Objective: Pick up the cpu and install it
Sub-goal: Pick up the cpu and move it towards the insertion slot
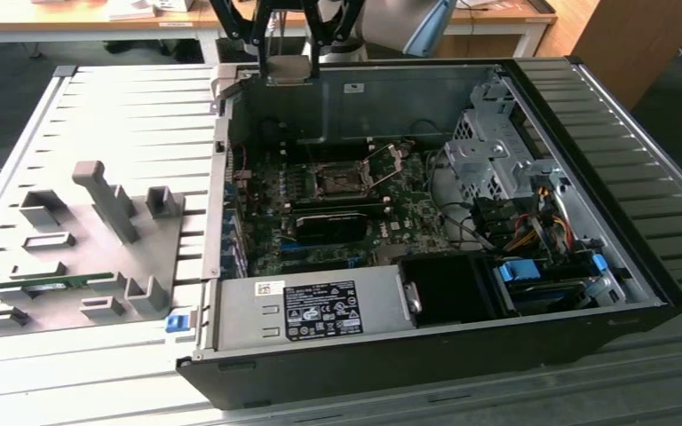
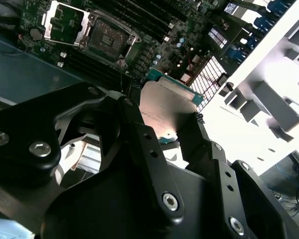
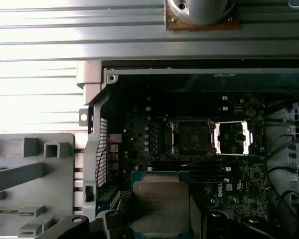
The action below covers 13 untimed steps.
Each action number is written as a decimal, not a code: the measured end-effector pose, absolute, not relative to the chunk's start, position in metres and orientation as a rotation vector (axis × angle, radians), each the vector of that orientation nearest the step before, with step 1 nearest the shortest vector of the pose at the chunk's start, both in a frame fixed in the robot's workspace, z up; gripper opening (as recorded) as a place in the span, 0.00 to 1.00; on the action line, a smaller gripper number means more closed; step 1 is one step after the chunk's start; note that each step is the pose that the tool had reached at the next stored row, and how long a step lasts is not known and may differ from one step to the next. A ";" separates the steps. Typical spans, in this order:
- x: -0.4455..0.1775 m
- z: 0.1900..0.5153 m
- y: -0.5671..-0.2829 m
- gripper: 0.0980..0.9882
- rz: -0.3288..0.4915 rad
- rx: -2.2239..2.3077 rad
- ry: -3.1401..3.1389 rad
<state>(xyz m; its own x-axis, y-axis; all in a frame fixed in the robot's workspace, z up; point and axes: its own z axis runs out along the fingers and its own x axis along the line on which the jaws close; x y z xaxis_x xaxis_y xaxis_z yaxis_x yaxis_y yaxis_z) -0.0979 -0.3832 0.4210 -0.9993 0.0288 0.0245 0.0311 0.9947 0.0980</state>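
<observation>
The claw grips the cpu by opposite edges over the case. A level chip, squared to the socket, seems key.

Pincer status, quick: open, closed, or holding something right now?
Pincer: closed, holding the cpu by two opposite edges.

Open computer case, grey fixture tray
</observation>
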 end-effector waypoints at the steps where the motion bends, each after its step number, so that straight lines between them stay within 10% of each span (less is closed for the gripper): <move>1: -0.097 0.421 -0.381 0.50 -0.154 -0.047 -3.114; 13: -0.077 0.420 -0.361 0.50 -0.154 -0.047 -3.115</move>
